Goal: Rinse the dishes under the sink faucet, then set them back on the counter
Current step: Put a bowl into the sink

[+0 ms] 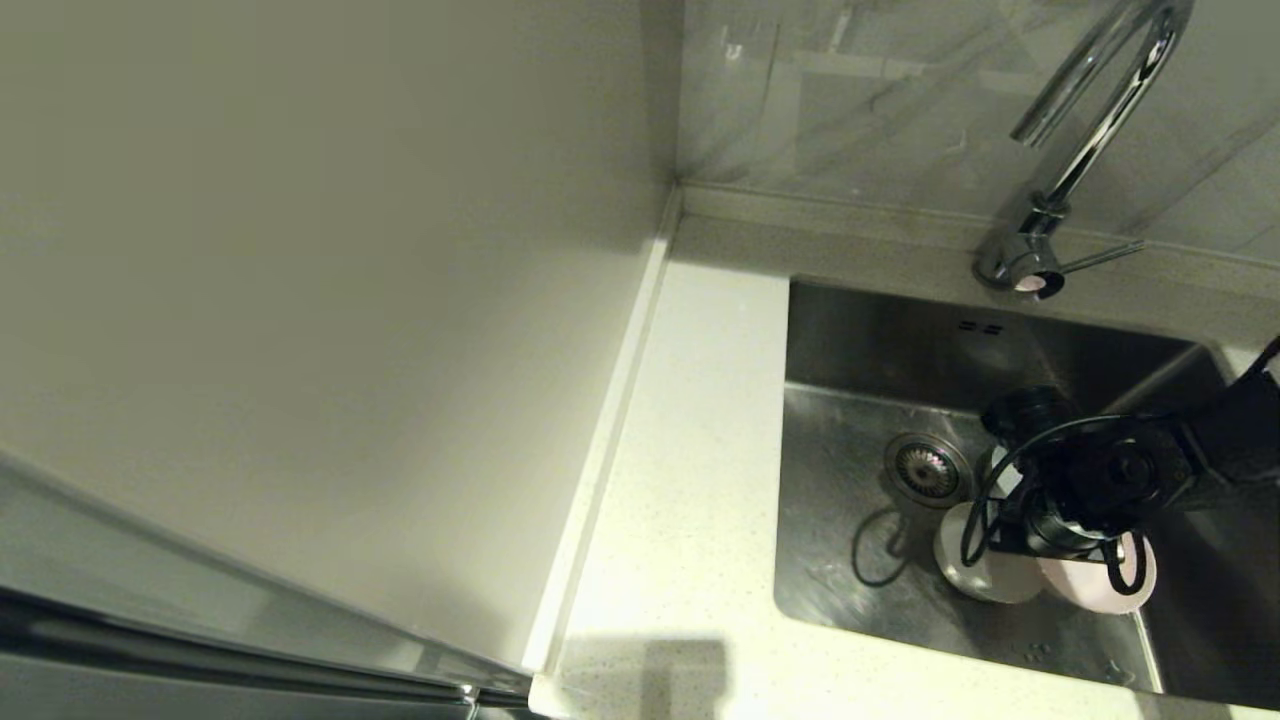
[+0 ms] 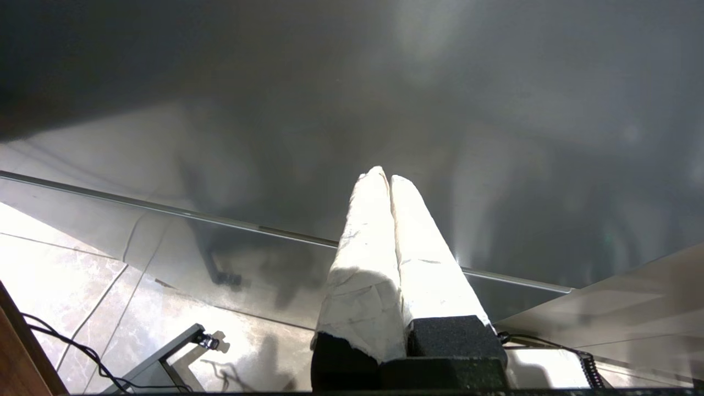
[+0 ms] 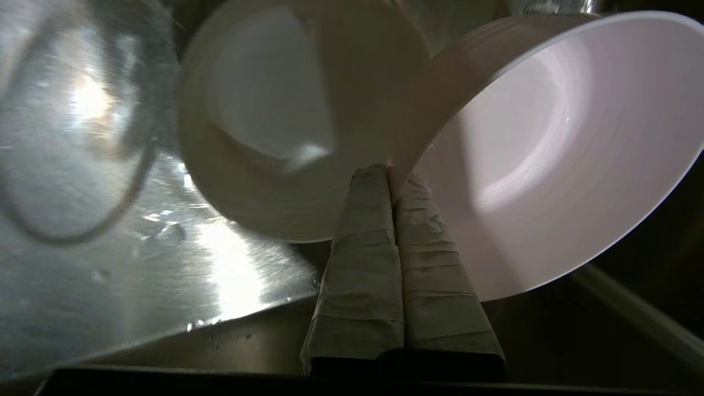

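Observation:
Inside the sink [image 1: 850,560], my right gripper [image 3: 391,173] is shut on the rim of the pale pink bowl [image 3: 550,154], which is tilted on its edge. A white bowl [image 3: 286,110] with a greyish outer side rests right beside it on the basin floor. In the head view the pink bowl [image 1: 1085,585] and white bowl [image 1: 975,575] peek out from under the black wrist [image 1: 1090,480]. A white sliver [image 1: 1003,478] behind the wrist may be the third bowl; I cannot tell. My left gripper [image 2: 385,179] hangs shut and empty, away from the counter.
The chrome faucet [image 1: 1090,120] arches over the sink's back edge, its lever [image 1: 1100,258] pointing right. The drain strainer [image 1: 925,468] lies left of the bowls. The white counter [image 1: 690,480] runs along the sink's left side, bounded by a tall pale panel [image 1: 300,300].

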